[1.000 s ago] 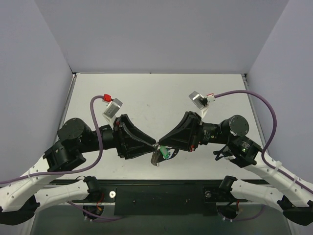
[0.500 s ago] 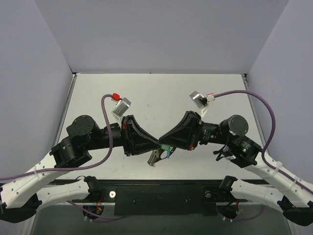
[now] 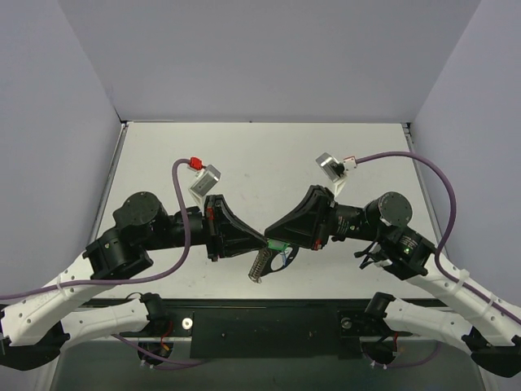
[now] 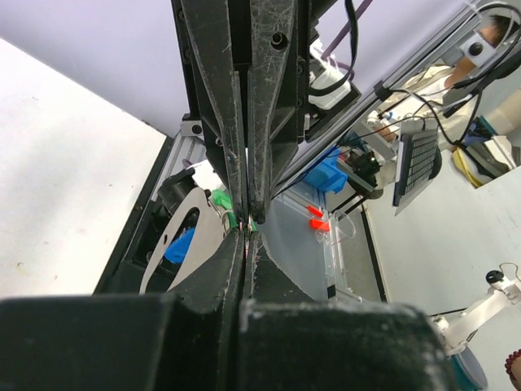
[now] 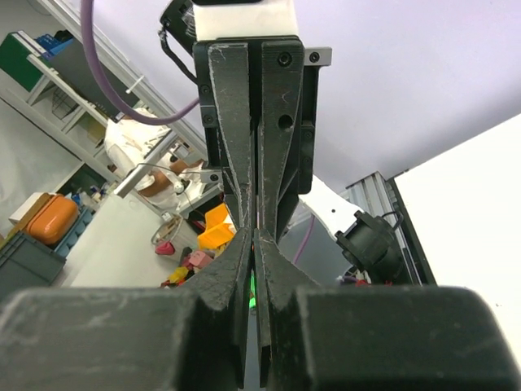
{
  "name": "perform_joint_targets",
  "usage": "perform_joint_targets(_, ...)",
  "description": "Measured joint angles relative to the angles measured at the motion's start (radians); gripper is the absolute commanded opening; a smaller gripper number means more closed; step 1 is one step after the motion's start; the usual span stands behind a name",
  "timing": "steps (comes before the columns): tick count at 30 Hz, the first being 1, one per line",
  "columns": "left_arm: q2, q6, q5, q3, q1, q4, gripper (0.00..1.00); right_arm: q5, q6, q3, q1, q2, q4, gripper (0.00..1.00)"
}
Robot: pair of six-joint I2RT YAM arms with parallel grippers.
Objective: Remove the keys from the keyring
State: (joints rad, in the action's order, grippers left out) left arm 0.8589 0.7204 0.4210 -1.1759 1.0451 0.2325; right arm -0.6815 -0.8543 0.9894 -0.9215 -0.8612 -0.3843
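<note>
Both the left pincer (image 3: 261,242) and right pincer (image 3: 276,241) pinch the keyring (image 3: 259,265) tightly.

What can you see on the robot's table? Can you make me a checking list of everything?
Surface: pale table, bare where it shows.
Job's things: the keyring hangs between the grippers with its chain dangling. The green tag and blue tag sit by the fingertips. The keys are too small to pick out.
Clutter: nothing seen.
Grippers: the left gripper and right gripper are both shut, tip to tip, and seem to pinch the keyring.
Cables: a purple cable loops from each wrist camera, away from the keyring.
Surroundings: plain grey walls on three sides. The wrist views show lab shelves beyond.
</note>
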Motion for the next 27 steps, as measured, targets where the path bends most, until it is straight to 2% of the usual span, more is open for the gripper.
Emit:
perform_joint_targets(3,0.001,-0.022,-0.006,-0.011,0.001,0.045,0.00,0.008,0.022,0.001,0.000,0.006,0.047,0.35)
perform_joint_targets(4,0.004,-0.032,-0.010,-0.020,0.001,0.074,0.00,0.011,0.034,0.002,0.000,0.009,0.071,0.40)
perform_joint_targets(5,0.005,-0.043,-0.014,-0.029,0.001,0.098,0.00,0.013,0.048,0.004,0.000,0.013,0.100,0.48)
perform_joint_targets(7,0.010,-0.064,-0.023,-0.055,0.001,0.146,0.00,0.017,0.073,0.014,0.000,0.021,0.161,0.54)
perform_joint_targets(16,0.043,-0.159,0.000,-0.158,0.001,0.299,0.00,0.032,0.170,0.128,0.000,0.036,0.362,0.56)
perform_joint_targets(27,0.154,-0.269,0.086,-0.252,0.001,0.496,0.00,0.001,0.285,0.294,-0.001,-0.041,0.585,0.46)
